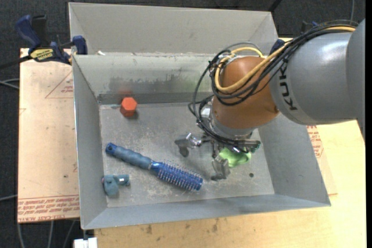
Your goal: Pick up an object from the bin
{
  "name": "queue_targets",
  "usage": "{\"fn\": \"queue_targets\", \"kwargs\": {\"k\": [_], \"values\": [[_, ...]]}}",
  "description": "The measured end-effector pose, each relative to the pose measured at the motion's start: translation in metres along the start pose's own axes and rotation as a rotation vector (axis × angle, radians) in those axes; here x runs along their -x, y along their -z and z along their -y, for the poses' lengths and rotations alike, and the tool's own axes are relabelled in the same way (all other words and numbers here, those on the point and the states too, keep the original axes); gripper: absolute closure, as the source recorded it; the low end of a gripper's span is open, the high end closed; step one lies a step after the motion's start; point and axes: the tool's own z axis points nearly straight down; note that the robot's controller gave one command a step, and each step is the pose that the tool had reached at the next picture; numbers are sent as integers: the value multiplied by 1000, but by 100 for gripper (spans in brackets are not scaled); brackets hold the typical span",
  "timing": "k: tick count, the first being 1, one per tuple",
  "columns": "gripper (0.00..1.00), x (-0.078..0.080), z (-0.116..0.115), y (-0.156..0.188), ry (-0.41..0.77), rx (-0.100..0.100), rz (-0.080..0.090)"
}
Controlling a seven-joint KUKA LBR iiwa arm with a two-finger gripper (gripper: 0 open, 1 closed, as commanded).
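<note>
My jaws are down in the right half of the bin (87, 142), low over its grey floor, and they stand open. One finger (185, 145) points toward the middle of the bin, the other (220, 170) sits nearer the front edge, and bare floor shows in the gap between them.

The thing nearest me is a small bright green piece (233, 155). It lies on the floor just to the right of my front finger, toward the bin's right wall. My wrist covers part of it, so I cannot make out its full shape, nor whether the finger touches it. It is beside my jaws, not between them.

Above the jaws sits my rounded orange cover (241, 93), with yellow and black cables (232, 61) looped over its top.

A blue hairbrush (154, 166) lies slantwise on the floor to my left, its handle toward the left wall. Its bristled head is toward the front edge, near my jaws but apart from them.

In the front left corner lies a small blue-grey part (115, 183), just clear of the brush handle. An orange six-sided block (128, 107) stands alone at the foot of the back wall, on the left side and well apart from me.
</note>
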Motion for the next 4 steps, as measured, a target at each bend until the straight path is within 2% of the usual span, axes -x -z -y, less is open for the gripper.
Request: {"fn": "queue_targets", "kwargs": {"k": [1,2,3,4], "values": [[0,-40,91,-12,27,-5,-4],[0,-84,189,-11,602,6,7],[0,-77,193,-21,704,4,7],[100,-72,194,-15,704,-6,14]]}}
